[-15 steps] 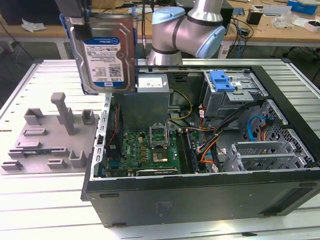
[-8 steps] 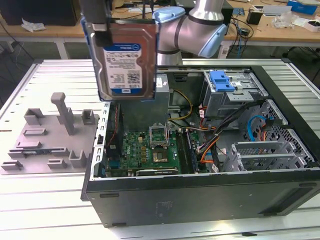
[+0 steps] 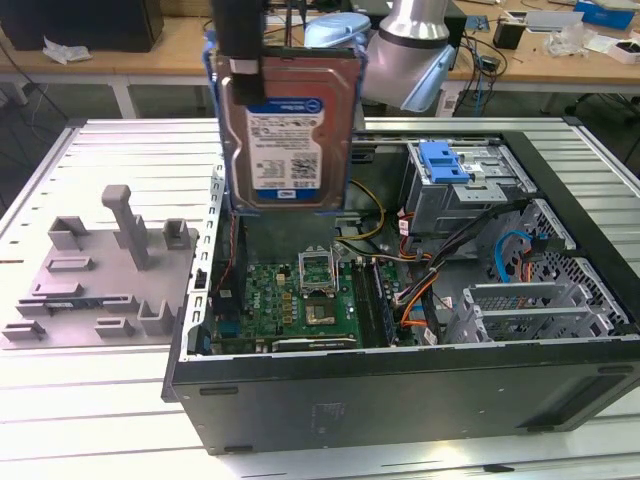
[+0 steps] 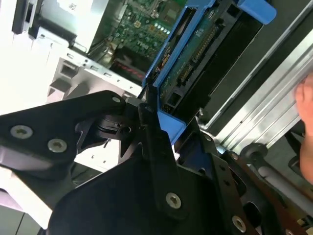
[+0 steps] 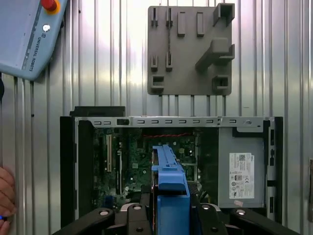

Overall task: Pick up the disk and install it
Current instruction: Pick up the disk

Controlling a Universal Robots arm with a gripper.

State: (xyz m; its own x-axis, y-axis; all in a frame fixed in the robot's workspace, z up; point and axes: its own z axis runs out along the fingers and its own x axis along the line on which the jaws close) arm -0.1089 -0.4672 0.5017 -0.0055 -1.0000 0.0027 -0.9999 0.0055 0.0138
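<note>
Your hand (image 3: pixel 243 62) is holding the disk (image 3: pixel 285 130), gripping its top edge by one blue rail

Disk hangs upright in the air, label side towards the exterior camera, blue rails down both sides. It touches nothing but your hand

Below it: the open case (image 3: pixel 400 390), lying on its side on the ribbed worktop (image 3: pixel 100 420). In the first wrist view the disk shows edge-on, over the motherboard (image 3: pixel 290 290)

Drive cage (image 3: pixel 480 195) with its blue latch (image 3: pixel 442 160) sits at the far end of the case, towards the exterior view's right, well apart from the disk

Grey fixture plate (image 3: pixel 90 270) lies on the worktop just beside the case, on the exterior view's left

In the second wrist view the black fingers meet the blue rail, circuit-board side of the disk showing

Pendant (image 5: pixel 24 34) lies on the worktop, away from the case
</note>
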